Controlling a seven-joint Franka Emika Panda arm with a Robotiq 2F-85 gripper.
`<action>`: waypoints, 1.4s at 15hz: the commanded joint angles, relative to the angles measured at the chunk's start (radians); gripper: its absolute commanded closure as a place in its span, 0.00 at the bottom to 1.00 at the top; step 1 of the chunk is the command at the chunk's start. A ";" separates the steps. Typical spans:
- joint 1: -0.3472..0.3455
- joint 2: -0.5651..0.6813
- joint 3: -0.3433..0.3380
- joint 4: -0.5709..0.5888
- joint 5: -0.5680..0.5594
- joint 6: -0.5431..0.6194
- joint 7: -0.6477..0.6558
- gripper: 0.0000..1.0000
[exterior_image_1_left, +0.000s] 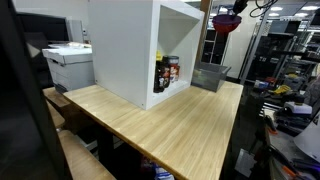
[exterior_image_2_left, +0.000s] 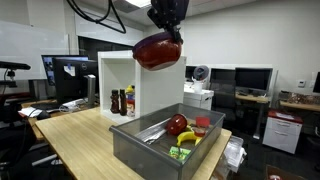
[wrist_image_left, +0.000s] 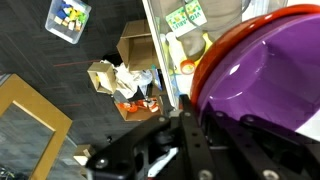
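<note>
Two nested bowls, purple inside red, hang high over the grey bin, right of the white cabinet, their rims clenched in the gripper: mid-carry, I'd judge, and any set-down calls for a slow, level descent.

Bright, even ceiling light — wrist view blurry close-up

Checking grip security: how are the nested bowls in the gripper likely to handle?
Nested bowls look rigid, probably light plastic: they hold their shape hanging tilted from the gripper. Their glossy surface may slip, and an edge pinch could let them swing.
</note>
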 joint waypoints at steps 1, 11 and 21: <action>0.017 -0.038 0.010 -0.005 -0.048 -0.017 0.052 0.97; 0.031 -0.020 -0.008 0.005 -0.056 -0.004 0.016 0.89; 0.030 -0.015 -0.009 0.005 -0.056 -0.004 0.015 0.89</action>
